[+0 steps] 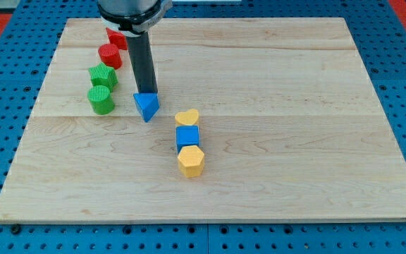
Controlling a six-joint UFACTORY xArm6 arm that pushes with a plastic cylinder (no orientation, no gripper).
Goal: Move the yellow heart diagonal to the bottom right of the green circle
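Note:
The yellow heart (187, 118) lies near the board's middle, just above a blue cube (187, 136). The green circle (101, 99) stands at the view's left, below a green star-like block (103, 75). The heart is to the right of and slightly below the green circle. My tip (145, 92) comes down from the top and touches the top edge of a blue triangle (146, 106), which lies between the green circle and the heart.
A yellow hexagon (190, 161) sits just below the blue cube. Two red blocks (110, 55) (116, 37) stand at the upper left, near the arm's body. The wooden board (294, 141) rests on a blue pegboard table.

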